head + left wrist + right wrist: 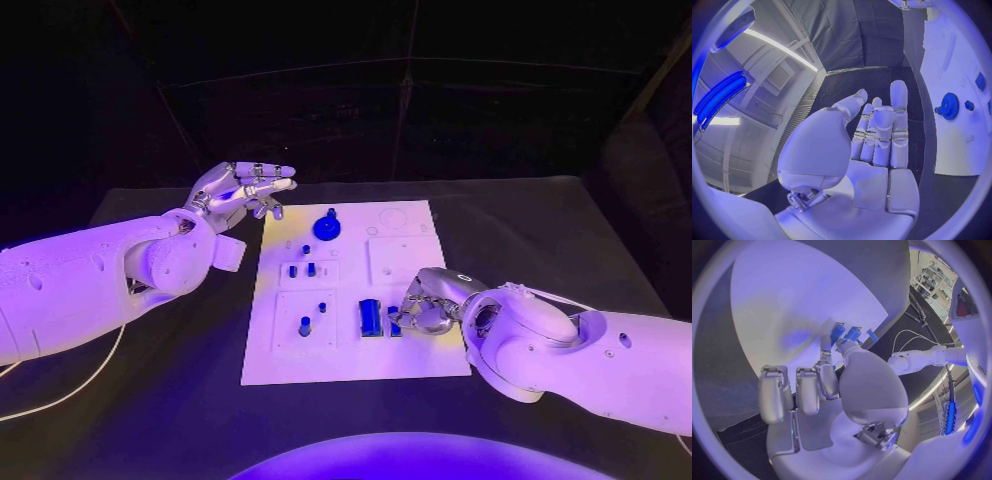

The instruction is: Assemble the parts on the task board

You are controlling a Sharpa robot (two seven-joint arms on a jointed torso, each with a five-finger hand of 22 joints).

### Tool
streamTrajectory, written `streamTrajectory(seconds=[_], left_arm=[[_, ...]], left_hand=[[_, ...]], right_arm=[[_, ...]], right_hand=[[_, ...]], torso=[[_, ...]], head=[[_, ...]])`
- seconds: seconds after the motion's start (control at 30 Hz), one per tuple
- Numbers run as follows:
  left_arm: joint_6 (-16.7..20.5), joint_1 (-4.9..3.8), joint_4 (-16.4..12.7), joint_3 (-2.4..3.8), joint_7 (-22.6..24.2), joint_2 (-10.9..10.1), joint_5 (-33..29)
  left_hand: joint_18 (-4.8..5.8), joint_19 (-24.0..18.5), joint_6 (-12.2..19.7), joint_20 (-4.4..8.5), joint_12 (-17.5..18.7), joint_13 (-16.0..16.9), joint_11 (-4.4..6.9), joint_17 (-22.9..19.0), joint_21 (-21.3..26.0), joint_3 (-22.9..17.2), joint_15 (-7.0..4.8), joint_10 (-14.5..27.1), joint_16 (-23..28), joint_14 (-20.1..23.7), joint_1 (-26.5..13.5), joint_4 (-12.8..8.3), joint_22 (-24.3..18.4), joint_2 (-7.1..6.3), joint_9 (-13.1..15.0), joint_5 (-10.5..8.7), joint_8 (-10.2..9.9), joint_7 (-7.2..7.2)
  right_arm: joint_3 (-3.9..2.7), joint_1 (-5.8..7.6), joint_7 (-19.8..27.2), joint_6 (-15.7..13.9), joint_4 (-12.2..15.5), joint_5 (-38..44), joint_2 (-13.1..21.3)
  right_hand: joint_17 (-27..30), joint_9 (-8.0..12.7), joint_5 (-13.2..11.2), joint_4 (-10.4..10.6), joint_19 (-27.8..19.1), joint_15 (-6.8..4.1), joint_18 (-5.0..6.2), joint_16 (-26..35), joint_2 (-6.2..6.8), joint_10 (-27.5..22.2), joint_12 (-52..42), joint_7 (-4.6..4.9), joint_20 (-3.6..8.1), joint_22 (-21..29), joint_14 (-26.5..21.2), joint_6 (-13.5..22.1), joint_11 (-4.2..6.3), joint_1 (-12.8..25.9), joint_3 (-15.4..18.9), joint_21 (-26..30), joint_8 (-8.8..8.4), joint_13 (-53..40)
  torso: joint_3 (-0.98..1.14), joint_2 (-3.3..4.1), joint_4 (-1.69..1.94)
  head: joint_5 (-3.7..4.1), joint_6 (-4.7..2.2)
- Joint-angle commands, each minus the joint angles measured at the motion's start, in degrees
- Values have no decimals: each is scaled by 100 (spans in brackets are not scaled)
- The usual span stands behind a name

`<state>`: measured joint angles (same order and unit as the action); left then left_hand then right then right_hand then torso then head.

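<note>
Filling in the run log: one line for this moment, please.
left hand: raised beside task board, holds nothing | right hand: fingers at blue parts

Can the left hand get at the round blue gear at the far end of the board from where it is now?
Probably yes. The left hand is open, holds nothing and hovers just off the task board's far left corner; the gear lies close by with nothing between them. The right hand is busy nearer the robot.

A white rectangular task board (418,355) is laid flat in the middle of the black table. A round blue gear (327,226) is seated near its far edge. Small blue pegs (300,270) are stood in recesses on its left half, and another peg (304,325) nearer. Two upright blue blocks (371,318) are set near its front centre.
</note>
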<state>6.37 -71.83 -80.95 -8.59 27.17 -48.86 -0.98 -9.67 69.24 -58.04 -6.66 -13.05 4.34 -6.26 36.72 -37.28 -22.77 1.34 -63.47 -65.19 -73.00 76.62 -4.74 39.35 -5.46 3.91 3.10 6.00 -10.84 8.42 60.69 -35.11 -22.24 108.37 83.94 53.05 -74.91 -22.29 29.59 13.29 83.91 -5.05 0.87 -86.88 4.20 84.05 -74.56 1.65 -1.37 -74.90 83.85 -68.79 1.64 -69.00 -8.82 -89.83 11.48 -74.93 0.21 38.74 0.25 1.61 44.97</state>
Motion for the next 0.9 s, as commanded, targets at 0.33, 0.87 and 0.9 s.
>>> streamTrajectory(seconds=[0.33, 0.87, 0.9], left_arm=[[-51, -10, -13, 5, 31, -7, -15], [-54, -9, 6, 5, 28, -6, -15], [-54, -9, 9, 5, 29, -6, -15]], left_hand=[[-80, -24, 35, -15, -17, -9, -3, -9, 33, 22, -14, 57, 18, 40, 4, -1, -8, 53, -5, -11, 21, 14], [-80, -24, 35, -15, -17, -9, -3, -9, 33, 22, -14, 57, 18, 40, 4, -1, -8, 53, -5, -11, 21, 14], [-80, -24, 35, -15, -17, -9, -3, -9, 33, 22, -14, 57, 18, 40, 4, -1, -8, 53, -5, -11, 21, 14]], right_arm=[[-1, 5, -4, -48, -14, -4, -22], [-1, 5, 134, -130, 112, 25, 145], [-1, 5, 176, -131, 131, 11, 173]], right_hand=[[-1068, -66, 44, 191, 609, -54, -87, -26, 21, 93, -61, 31, 56, -1510, 524, 12, 55, 271, 285, -17, 46, -434], [-1041, -235, -1138, 10, 609, -47, -87, -4, 70, 72, -18, 45, 53, -1510, 517, 141, 41, -110, 816, -17, 123, -451], [-1035, -240, -1214, -8, 609, -42, -87, 1, 77, 65, -4, 52, 49, -1510, 516, 157, 34, -140, 856, -17, 120, -445]], torso=[[-1, -3, 0], [5, -4, -6], [5, -7, -5]], head=[[1, 1], [14, -14], [15, -16]])
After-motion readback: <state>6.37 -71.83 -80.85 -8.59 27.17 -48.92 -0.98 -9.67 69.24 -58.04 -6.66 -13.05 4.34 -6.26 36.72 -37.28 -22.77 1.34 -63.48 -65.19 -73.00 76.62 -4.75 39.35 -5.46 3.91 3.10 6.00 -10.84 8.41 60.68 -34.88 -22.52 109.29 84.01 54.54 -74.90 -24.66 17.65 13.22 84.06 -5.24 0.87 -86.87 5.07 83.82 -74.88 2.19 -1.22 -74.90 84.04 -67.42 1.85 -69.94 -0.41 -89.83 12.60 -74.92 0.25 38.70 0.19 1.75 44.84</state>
